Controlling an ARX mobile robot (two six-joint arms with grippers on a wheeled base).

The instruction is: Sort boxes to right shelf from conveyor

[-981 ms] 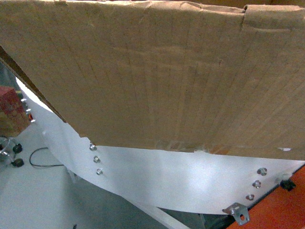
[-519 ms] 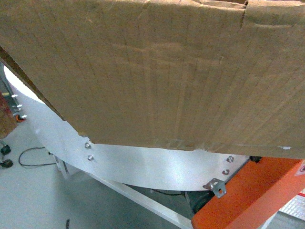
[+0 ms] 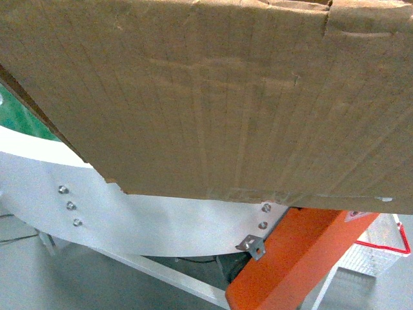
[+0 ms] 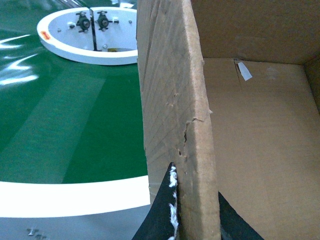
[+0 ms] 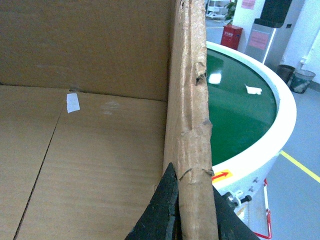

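Box gripped both sides, up over conveyor edge.
Left claw [image 4: 192, 220] clamps the left wall of the box [image 3: 213, 97], right claw [image 5: 192, 212] the right wall; box sits above the conveyor [image 4: 65, 125] white rim.

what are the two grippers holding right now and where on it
Both hold the cardboard box. The left gripper pinches the ragged top edge of one side wall; the right gripper pinches the top edge of the opposite wall, fingers either side.

Close views, all sharing box [image 3: 213, 97]
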